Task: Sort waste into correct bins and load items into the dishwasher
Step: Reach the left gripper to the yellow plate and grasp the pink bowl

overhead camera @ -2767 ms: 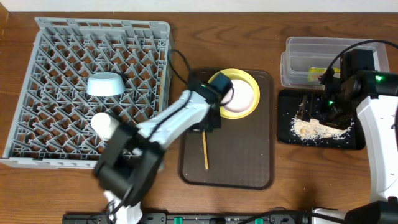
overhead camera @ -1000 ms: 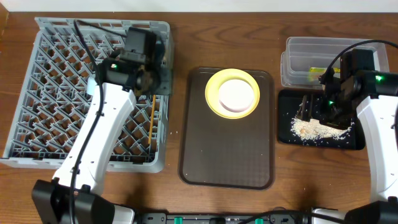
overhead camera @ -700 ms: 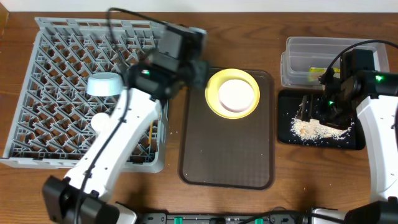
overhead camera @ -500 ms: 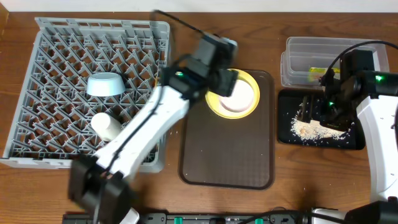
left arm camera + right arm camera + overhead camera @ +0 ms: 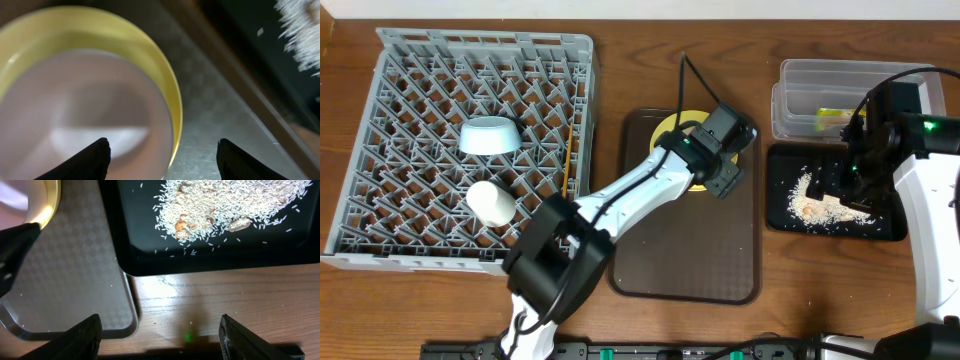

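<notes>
My left end effector (image 5: 162, 147), fingers apart, hung over the white bowl (image 5: 85, 110) on the yellow plate (image 5: 173, 100). The next move, I judged, was gripping its rim for the dish rack (image 5: 485, 38). My right end effector (image 5: 160, 330), also spread, hovered near the black tray (image 5: 131, 255).

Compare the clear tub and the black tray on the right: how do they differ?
The tub is clear with taller walls; the tray is black and shallow. The tub holds a green wrapper; the tray holds beige crumbs. Both are rectangular and of similar size.
</notes>
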`<state>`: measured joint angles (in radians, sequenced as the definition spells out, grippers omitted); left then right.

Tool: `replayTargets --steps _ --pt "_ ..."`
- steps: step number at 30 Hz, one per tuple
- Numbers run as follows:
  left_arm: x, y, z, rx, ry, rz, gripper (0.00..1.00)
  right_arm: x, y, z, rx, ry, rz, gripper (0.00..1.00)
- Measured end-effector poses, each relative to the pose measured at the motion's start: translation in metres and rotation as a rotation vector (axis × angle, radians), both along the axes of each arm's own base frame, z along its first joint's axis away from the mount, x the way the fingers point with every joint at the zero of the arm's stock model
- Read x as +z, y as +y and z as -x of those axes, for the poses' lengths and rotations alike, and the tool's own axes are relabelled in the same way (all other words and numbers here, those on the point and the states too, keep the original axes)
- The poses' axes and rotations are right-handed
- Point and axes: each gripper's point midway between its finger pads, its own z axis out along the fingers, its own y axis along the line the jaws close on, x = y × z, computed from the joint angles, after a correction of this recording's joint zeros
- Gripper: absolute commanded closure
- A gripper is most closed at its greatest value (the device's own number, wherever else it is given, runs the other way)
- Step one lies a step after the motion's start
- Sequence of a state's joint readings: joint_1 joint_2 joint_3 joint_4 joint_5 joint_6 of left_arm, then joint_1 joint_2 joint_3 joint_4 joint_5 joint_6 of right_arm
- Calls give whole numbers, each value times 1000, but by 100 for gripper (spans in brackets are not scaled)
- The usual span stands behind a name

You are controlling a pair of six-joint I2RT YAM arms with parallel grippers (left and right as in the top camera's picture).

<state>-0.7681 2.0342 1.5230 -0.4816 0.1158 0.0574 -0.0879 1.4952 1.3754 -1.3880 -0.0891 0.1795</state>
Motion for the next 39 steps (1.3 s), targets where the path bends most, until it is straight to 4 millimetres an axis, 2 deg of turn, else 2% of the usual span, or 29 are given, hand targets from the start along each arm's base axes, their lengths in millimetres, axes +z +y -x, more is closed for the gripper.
replayTargets --steps 4,8,21,26,29,36,39 --pt "-21 9 -5 16 -7 -70 39 0 0 0 0 0 1 27" --pt "-28 16 -10 31 -28 -116 54 0 0 0 0 0 0 27" --pt "-34 31 -21 74 -80 -196 57 0 0 1 0 2 1 27" --pt "-55 38 -16 68 -50 -249 81 0 0 1 0 2 1 27" --pt "-55 39 -17 70 -53 -253 92 0 0 1 0 3 1 27" --pt "-54 41 -15 74 -47 -257 92 0 0 2 0 6 0 27" --pt "-42 44 -12 83 -44 -254 92 0 0 2 0 6 1 27"
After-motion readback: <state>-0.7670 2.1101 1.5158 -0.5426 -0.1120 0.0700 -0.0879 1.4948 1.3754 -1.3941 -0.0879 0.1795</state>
